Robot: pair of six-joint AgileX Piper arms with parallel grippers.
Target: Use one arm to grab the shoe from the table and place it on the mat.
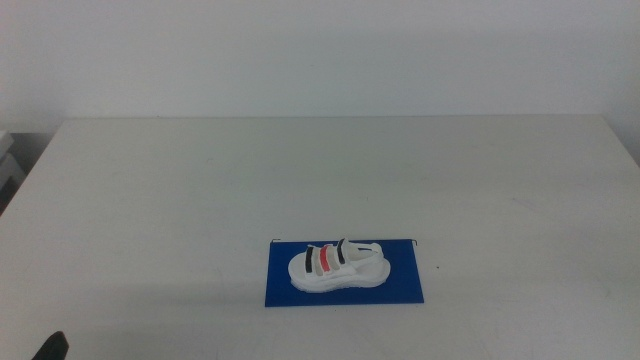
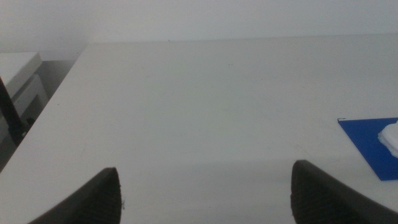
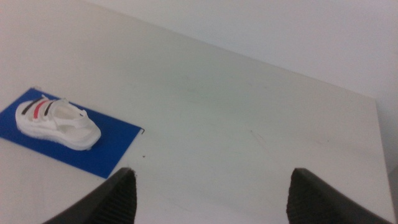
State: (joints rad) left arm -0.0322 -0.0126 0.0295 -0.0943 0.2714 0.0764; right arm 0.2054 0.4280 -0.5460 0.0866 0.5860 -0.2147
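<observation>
The white shoe [image 1: 337, 268] with black, red and dark straps lies on its sole on the dark blue mat [image 1: 400, 290], near the front middle of the off-white table [image 1: 300, 170]. It also shows in the right wrist view [image 3: 57, 121] on the mat [image 3: 106, 146]. The left wrist view shows only a corner of the mat [image 2: 367, 140] and a white bit of the shoe [image 2: 391, 138]. My left gripper [image 2: 205, 190] is open, low at the front left; a dark part of it shows in the middle view [image 1: 50, 347]. My right gripper [image 3: 211, 196] is open and empty, away from the shoe.
A grey-white object [image 1: 8, 165] stands beyond the table's left edge; it also shows in the left wrist view [image 2: 18, 81]. A plain white wall lies behind the table.
</observation>
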